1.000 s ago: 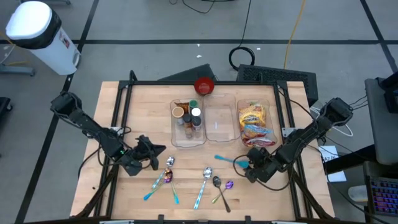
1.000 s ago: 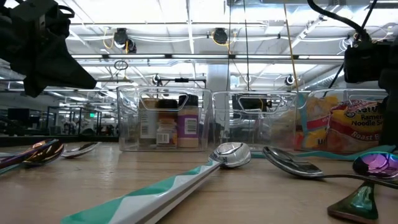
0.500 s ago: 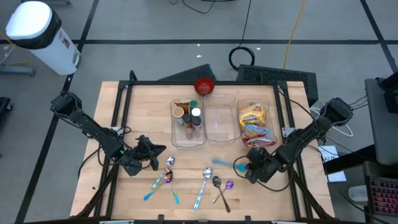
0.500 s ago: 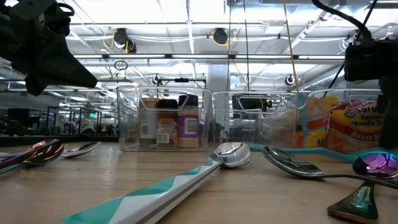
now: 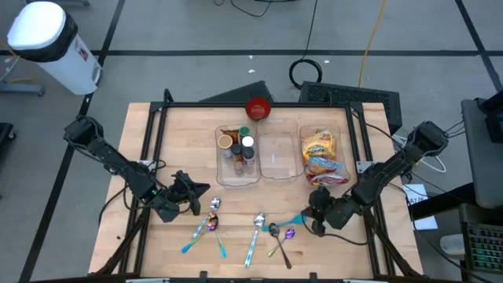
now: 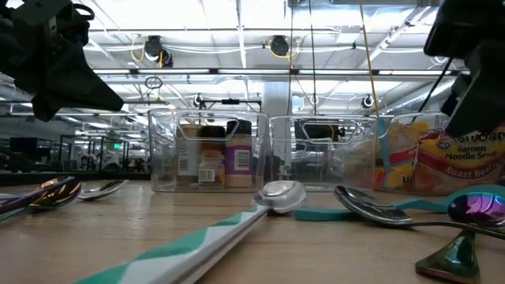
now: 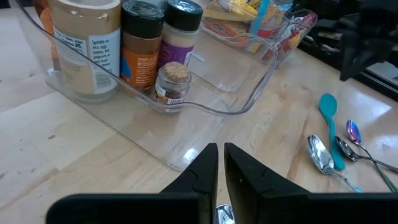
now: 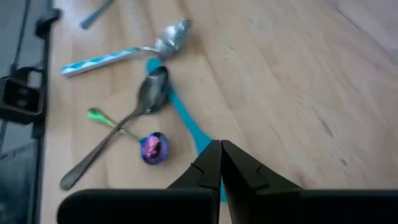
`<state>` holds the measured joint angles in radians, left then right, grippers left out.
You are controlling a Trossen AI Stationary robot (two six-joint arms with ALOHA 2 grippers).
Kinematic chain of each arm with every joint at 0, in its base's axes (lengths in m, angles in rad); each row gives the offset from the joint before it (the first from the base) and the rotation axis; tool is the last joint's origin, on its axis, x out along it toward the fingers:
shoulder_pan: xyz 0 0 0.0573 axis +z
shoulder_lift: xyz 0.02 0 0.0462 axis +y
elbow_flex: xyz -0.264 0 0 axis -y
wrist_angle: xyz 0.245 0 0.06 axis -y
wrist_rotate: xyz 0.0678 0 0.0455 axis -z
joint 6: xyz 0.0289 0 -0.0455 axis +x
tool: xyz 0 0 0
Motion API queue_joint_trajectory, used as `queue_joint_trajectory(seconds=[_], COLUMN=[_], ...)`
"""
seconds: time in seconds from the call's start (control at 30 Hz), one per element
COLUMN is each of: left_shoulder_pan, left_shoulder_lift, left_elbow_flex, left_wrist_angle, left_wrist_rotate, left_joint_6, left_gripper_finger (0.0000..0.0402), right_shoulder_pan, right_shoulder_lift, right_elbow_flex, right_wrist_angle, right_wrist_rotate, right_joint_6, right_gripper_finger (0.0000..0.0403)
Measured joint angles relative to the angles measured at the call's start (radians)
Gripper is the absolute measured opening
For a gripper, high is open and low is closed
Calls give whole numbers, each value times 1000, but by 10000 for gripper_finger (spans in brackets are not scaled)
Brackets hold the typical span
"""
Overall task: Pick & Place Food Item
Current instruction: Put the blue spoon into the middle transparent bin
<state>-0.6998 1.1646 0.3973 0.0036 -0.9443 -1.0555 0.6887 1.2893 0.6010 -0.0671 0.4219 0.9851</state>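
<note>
A grey floor (image 5: 196,31) with dark lines lies around the wooden surface (image 5: 181,134). A white bin (image 5: 43,35) stands far beyond the left pincer (image 5: 206,198). A coiled black cable (image 5: 310,72) and a yellow cord (image 5: 369,39) lie well beyond the right pincer (image 5: 305,216). Strip lights (image 6: 237,35) hang under the ceiling.

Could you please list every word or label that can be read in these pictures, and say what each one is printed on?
"Ramen Noodle Soup" and "Roast Bee", cut off at the picture's edge: on the noodle packet in the clear bin, low view.
"Sprinkle" heads the small print on the large white-labelled jar, left wrist view; the rest is too small.
Labels on the other spice jars: too blurred to read.
</note>
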Motion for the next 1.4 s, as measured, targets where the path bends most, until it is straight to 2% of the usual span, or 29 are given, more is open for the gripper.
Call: queue_joint_trajectory(seconds=[0.17,0.33,0.4,0.47,0.53,0.63,0.8,1.0,1.17,1.4], left_shoulder_pan=[0,0,0,0,0,0,0,0,0,0], left_shoulder_lift=[0,0,0,0,0,0,0,0,0,0], left_elbow_flex=[0,0,0,0,0,0,0,0,0,0], left_wrist_angle=[0,2,2,2,2,2,3,5,5,5], left_wrist_rotate=[0,0,0,0,0,0,0,0,0,0], left_joint_6=[4,3,2,2,3,2,0,-1,-1,-1], left_gripper_finger=[33,33,33,33,33,33,33,33,33,33], right_shoulder_pan=[20,47,63,80,90,90,62,24,-13,-36], right_shoulder_lift=[-14,38,73,99,106,94,76,83,82,82], right_elbow_flex=[0,0,1,1,1,1,1,-34,-70,-84], right_wrist_angle=[61,297,389,419,406,332,164,141,145,156], right_wrist_rotate=[-2,-14,-61,-110,-139,-165,-135,-131,-156,-189], right_joint_6=[-145,-395,-483,-503,-443,-230,14,131,249,250], right_gripper_finger=[4,24,38,57,80,116,155,184,189,186])
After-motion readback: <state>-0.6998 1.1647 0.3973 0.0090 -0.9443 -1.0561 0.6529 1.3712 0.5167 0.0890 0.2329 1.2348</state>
